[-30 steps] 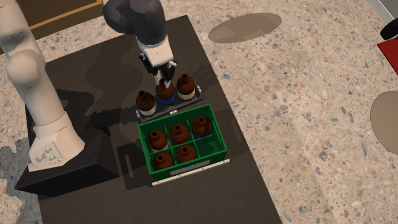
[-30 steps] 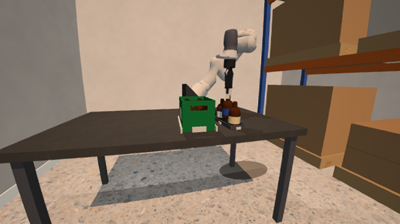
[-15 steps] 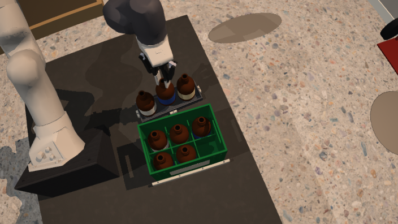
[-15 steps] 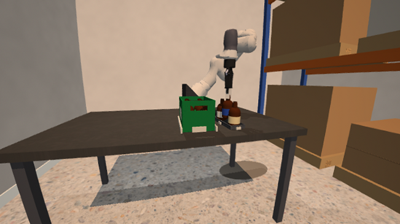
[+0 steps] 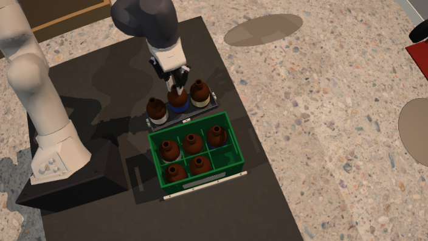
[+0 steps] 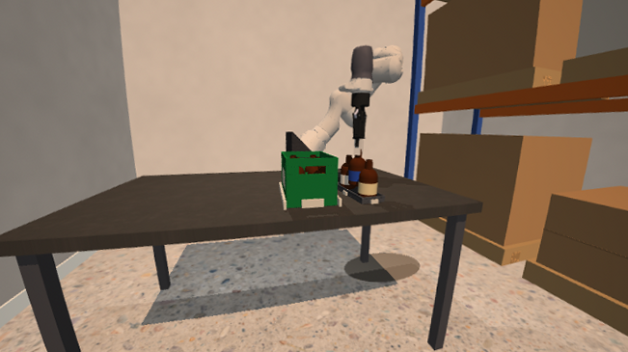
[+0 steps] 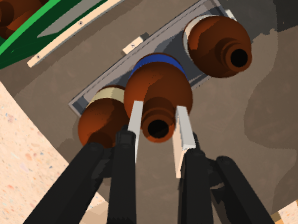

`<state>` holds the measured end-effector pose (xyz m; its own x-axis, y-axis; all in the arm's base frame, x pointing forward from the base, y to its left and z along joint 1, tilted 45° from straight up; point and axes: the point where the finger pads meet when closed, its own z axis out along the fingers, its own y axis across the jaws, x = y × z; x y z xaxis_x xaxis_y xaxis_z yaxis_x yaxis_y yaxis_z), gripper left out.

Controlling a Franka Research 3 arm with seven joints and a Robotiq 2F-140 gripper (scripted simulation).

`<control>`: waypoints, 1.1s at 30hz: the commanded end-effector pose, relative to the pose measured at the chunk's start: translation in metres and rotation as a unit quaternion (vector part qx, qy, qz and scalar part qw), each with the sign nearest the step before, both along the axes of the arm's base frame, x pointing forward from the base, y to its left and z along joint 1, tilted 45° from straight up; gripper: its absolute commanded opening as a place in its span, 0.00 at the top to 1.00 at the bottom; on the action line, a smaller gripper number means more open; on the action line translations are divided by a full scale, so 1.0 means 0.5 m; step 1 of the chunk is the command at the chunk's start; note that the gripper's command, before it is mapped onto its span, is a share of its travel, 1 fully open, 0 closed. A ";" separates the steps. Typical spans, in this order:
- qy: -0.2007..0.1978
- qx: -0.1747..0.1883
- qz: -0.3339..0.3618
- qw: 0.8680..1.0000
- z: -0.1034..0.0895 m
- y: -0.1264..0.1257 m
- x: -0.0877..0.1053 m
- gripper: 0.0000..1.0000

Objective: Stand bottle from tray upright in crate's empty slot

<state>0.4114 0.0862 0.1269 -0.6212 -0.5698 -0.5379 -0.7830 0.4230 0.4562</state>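
With the gripper (image 7: 158, 128) nearly closed on the neck of the middle bottle (image 5: 178, 98), which stands in the tray (image 5: 213, 104), lift straight up past its neighbours before crossing to the crate's (image 5: 234, 137) empty near-right slot (image 5: 225, 158).

Green crate (image 5: 234, 143), 5 brown bottles in, near-right slot (image 5: 226, 159) free. Blue-label bottle (image 5: 179, 97) upright, mid tray (image 5: 213, 104), neck pinched btw fingers.

Gripper (image 6: 358, 142) clamps blue-labelled bottle (image 6: 356, 170) beside green crate (image 6: 309, 180)
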 end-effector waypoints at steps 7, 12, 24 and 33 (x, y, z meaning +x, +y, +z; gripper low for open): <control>0.000 0.000 -0.004 1.000 0.004 -0.006 0.003 1.00; 0.000 0.000 -0.004 1.000 0.005 -0.006 0.003 1.00; 0.000 0.000 -0.004 1.000 0.012 -0.013 0.004 1.00; 0.000 0.000 -0.004 1.000 0.021 -0.023 0.005 1.00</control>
<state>0.4130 0.0793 0.1334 -0.6187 -0.5709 -0.5397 -0.7850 0.4227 0.4529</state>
